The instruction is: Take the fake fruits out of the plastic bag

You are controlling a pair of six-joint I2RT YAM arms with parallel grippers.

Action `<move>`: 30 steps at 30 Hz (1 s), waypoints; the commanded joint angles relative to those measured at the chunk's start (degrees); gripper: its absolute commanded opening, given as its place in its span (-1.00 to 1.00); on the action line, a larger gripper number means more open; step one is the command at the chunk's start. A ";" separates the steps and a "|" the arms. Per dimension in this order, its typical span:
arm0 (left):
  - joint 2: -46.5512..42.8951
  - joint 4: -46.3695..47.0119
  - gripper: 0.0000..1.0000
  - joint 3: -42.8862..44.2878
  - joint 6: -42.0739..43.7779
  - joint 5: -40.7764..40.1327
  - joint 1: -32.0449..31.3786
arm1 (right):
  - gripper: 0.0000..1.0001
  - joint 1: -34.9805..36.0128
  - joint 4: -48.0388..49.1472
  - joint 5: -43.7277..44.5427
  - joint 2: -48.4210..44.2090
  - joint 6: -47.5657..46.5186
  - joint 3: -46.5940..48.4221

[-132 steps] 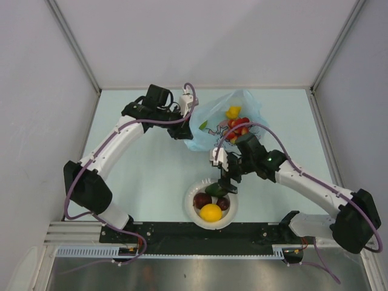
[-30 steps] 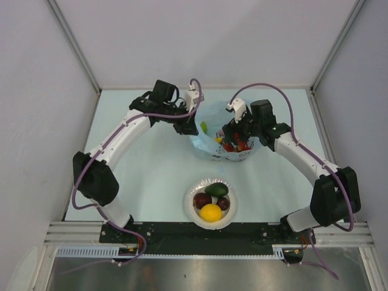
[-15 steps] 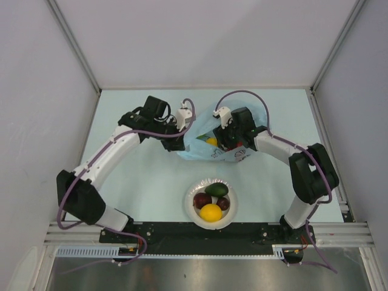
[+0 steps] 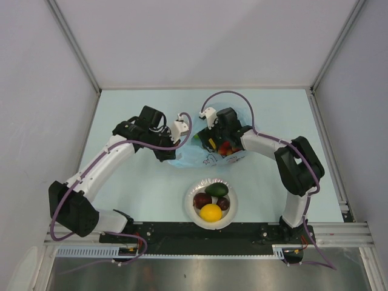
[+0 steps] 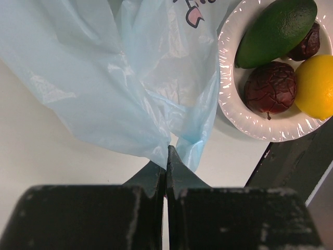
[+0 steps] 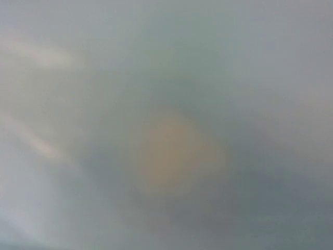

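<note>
While the left gripper (image 5: 166, 152) stands clamped fully shut on a gathered fold of the plastic bag (image 5: 109, 73), off the far-left side of the white bowl (image 4: 188, 209), the right gripper (image 4: 214, 140) is thrust into the bag's mouth just beyond that bowl. Its fingers are spread wide. The overhead view shows them only small, among film and fruit, and the right wrist view is only a blur with a pale orange-yellow patch in the middle.

The bag lies crumpled on the table (image 4: 133, 194) on the far side of the bowl, near its rim. Inside the bag, red fruit (image 4: 228, 147) and a bit of yellow (image 4: 211, 144) show. Already in the bowl are a lemon (image 4: 211, 213), an avocado (image 4: 217, 190) and two dark red round fruits (image 4: 202, 200).

The step in hand looks to be picking one more fruit from the bag. To do it well, the left arm should hold the fold taut and slightly raised, away from the bowl, so the mouth gapes wide. The right fingers should close on fruit alone, not on film, then lift straight out before swinging toward the bowl. A catch on the thin plastic would likely drag the whole bag along.
</note>
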 commanded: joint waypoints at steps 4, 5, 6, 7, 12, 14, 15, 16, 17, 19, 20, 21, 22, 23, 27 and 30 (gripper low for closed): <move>0.66 0.52 -1.00 2.89 0.69 0.98 -0.20 | 0.71 1.09 1.10 5.64 5.99 -3.15 4.81; 0.93 0.78 -1.00 3.06 0.60 1.07 -0.20 | 0.56 1.00 0.31 5.82 6.26 -3.68 5.25; 1.10 0.96 -1.00 3.41 0.42 1.33 -0.20 | 0.47 0.91 -0.31 5.91 6.61 -4.56 5.69; 1.63 1.22 -1.00 3.68 0.25 1.60 -0.20 | 0.38 0.82 -1.19 5.30 6.79 -4.65 6.05; 3.91 2.71 -1.00 6.31 -0.72 2.04 -0.20 | -0.26 0.65 -1.99 1.61 4.51 -8.16 6.58; 5.66 2.98 -1.00 7.45 -1.60 2.82 -0.20 | -0.38 0.91 -3.04 -0.32 2.76 -10.27 7.36; 6.37 3.33 -1.00 8.77 -1.95 3.26 -0.20 | -0.40 0.82 -3.39 -1.20 0.48 -10.89 7.37; 7.16 3.42 -1.00 9.56 -2.39 3.70 -0.20 | -0.42 0.65 -4.61 -3.30 -1.11 -12.29 7.37; 9.00 3.51 -1.00 10.27 -2.65 4.40 -0.20 | -0.44 0.39 -5.49 -4.54 -2.51 -12.91 7.37; 11.02 3.69 -1.00 12.90 -2.83 4.67 -0.11 | -0.44 -0.66 -9.01 -9.98 -7.35 -15.27 7.28; 13.04 3.69 -1.00 14.82 -2.92 4.85 -0.02 | -0.44 -1.19 -10.41 -12.35 -8.84 -16.16 7.37; 14.27 3.77 -1.00 15.80 -2.83 4.85 0.07 | -0.44 -1.98 -13.73 -18.20 -12.25 -17.13 7.28; 15.42 3.86 -1.00 16.85 -2.66 4.85 0.15 | -0.43 -2.60 -15.42 -20.87 -13.76 -18.35 7.19; 17.69 4.30 -1.00 19.04 -2.66 4.33 0.24 | -0.43 -2.95 -17.18 -22.55 -15.34 -21.41 7.11; 23.24 4.04 -1.00 27.39 -4.93 4.24 0.77 | -0.43 -3.04 -29.11 -28.18 -23.24 -30.65 5.71; 26.23 3.69 -0.99 33.55 -6.16 4.85 0.77 | -0.42 -2.69 -37.11 -29.59 -26.51 -39.79 3.43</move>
